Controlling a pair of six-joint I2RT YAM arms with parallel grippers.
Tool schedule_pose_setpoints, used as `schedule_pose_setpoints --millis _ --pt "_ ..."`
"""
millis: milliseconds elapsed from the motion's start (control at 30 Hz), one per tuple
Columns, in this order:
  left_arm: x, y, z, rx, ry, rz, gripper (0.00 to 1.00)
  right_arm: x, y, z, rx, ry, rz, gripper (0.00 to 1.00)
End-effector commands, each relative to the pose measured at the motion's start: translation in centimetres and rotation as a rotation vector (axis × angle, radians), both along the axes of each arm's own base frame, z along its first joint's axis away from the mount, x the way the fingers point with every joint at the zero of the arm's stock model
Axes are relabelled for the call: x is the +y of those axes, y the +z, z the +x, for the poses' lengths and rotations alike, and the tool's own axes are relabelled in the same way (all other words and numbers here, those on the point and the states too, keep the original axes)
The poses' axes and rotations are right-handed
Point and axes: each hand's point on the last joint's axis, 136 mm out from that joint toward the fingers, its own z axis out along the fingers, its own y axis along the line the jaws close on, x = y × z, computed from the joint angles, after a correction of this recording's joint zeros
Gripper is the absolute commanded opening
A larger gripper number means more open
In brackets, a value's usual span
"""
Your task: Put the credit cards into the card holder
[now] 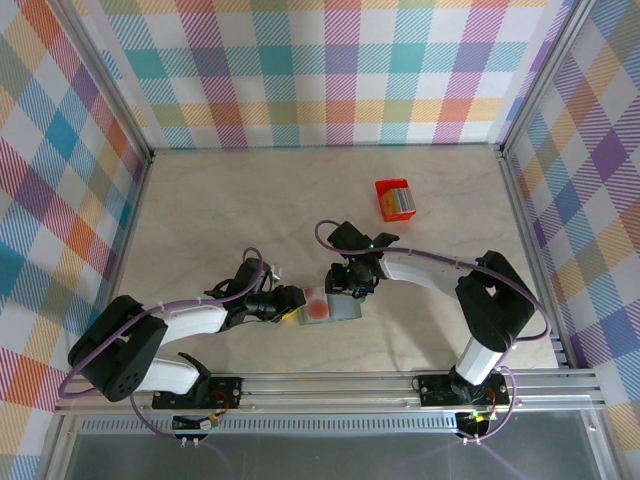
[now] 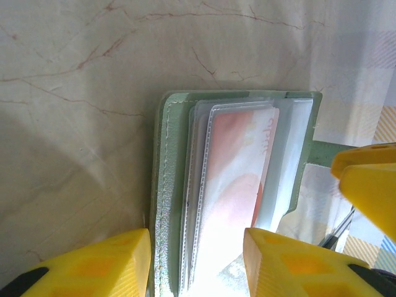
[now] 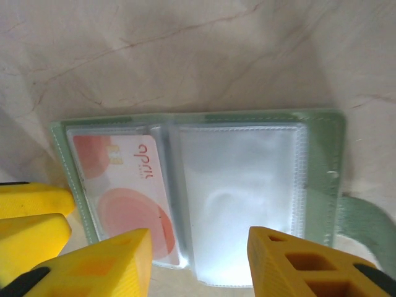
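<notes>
**Now: both tools at the open card holder, one card in its sleeve**

Low in the overhead view and left of centre, the left tool (image 1: 288, 308) reaches in from the lower left. It meets the left end of the card holder (image 1: 342, 308), which lies open on the pale marbled worktop (image 1: 230, 200). In the left wrist view its yellow fingers (image 2: 105, 266) stand part-way apart at the bottom edge of the frame. The holder's green cover and clear sleeves run down between them; whether they pinch it I cannot tell.

A card (image 1: 316, 306) with round red marks sits inside a clear sleeve in the holder's left half. The sleeve (image 3: 241, 198) just right of it is pale and glossy. A green tab (image 3: 371, 223) sticks out from the holder's right edge, at the lower right of the right wrist frame.

The right tool (image 1: 348, 285) sits just above the holder in the overhead view, a little right of centre. In the right wrist view its fingers (image 3: 309, 266) are also part-way apart at the bottom edge, over the holder's near edge. Whether they grip it cannot be told either.

Further right and higher in the overhead view, well apart from both tools, a small red box (image 1: 394, 198) stands on the worktop. Its pale contents are too small to make out.
</notes>
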Motion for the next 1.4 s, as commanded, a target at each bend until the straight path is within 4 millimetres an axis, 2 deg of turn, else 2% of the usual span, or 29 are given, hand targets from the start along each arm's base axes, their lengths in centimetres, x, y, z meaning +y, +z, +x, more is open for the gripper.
schedule_pose_setpoints --millis 0,500,800,1033,1367 --pt "-0.2 0.3 -0.6 -0.006 -0.021 -0.006 0.43 -1.4 -0.5 -0.3 0.012 0.025 -0.097 0.46" --pt "-0.2 2.0 -0.5 -0.045 -0.022 -0.008 0.43 -1.0 -3.1 -0.3 0.058 0.047 -0.125 0.52" --pt "-0.5 1.4 -0.6 -0.031 -0.033 -0.015 0.43 -0.6 -4.0 -0.8 0.086 0.043 -0.095 0.52" --pt "-0.9 0.3 -0.7 -0.005 -0.044 -0.017 0.44 0.3 -3.4 -0.9 0.081 0.053 -0.031 0.49" --pt "-0.7 -0.1 -0.7 -0.002 -0.039 -0.007 0.43 1.6 -2.7 -0.9 0.093 0.041 0.073 0.46"
